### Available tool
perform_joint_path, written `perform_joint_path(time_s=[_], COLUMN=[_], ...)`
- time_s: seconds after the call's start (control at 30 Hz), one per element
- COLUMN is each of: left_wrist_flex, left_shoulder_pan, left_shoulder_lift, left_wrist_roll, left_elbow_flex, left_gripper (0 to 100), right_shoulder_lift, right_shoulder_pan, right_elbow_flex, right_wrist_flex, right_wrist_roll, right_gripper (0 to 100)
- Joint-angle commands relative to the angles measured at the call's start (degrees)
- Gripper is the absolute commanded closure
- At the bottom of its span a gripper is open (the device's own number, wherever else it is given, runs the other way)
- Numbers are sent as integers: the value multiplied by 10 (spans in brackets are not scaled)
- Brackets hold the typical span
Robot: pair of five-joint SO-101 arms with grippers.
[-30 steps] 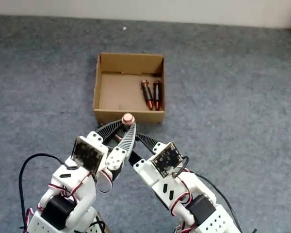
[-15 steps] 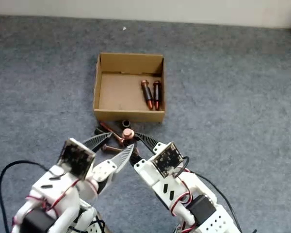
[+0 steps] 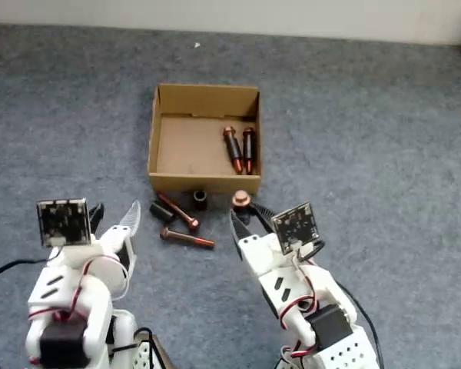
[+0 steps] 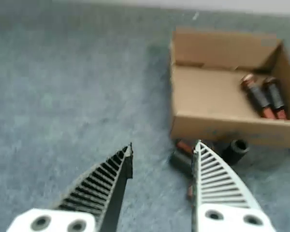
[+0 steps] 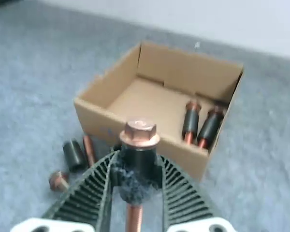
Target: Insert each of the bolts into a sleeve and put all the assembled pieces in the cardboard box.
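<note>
Just before the cardboard box (image 3: 203, 183), the right jaws are clamping a sleeved bolt (image 5: 139, 150) upright, seemingly ready to drop it beside two finished pieces (image 3: 240, 150). The left jaws are gaping empty, clear of loose bolts (image 3: 187, 238) and sleeves (image 3: 200, 200).

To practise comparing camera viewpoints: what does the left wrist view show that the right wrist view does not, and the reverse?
Left wrist, not right wrist: the left end effector, open above the carpet.
Right wrist, not left wrist: the right end effector, shut on a bolt-in-sleeve piece.
Both: the cardboard box, two assembled pieces inside it, and a loose sleeve and loose bolt in front of it.
</note>
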Motion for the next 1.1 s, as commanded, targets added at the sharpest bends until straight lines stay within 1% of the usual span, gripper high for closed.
perform_joint_path(time_s=[0.0,0.1,0.23,0.43,0.5,0.57,0.63,0.7,0.8,0.87,0.9,1.07], left_wrist_flex=[-6,-37,-68,-70,-70,-70,-70,-70,-70,-70,-70,-70], left_shoulder_pan=[-40,-44,-44,-44,-44,-44,-44,-44,-44,-44,-44,-44], left_shoulder_lift=[0,0,0,0,0,0,0,0,0,0,0,0], left_wrist_roll=[5,9,9,8,9,9,9,9,9,9,9,7], left_elbow_flex=[72,116,162,171,170,170,170,170,170,170,170,170], left_gripper=[784,784,784,784,784,784,784,784,784,784,784,784], right_shoulder_lift=[63,178,369,646,727,804,873,931,981,982,975,865], right_shoulder_pan=[8,8,9,36,45,54,63,67,70,69,68,42], right_elbow_flex=[-90,-140,-211,-301,-340,-384,-432,-477,-537,-564,-574,-572], right_wrist_flex=[-40,-106,-221,-435,-480,-498,-494,-474,-407,-364,-342,-218], right_wrist_roll=[-4,-5,-4,-4,-4,-4,-4,-4,-7,-7,-6,-5], right_gripper=[993,993,993,993,993,992,991,967,857,792,776,775])
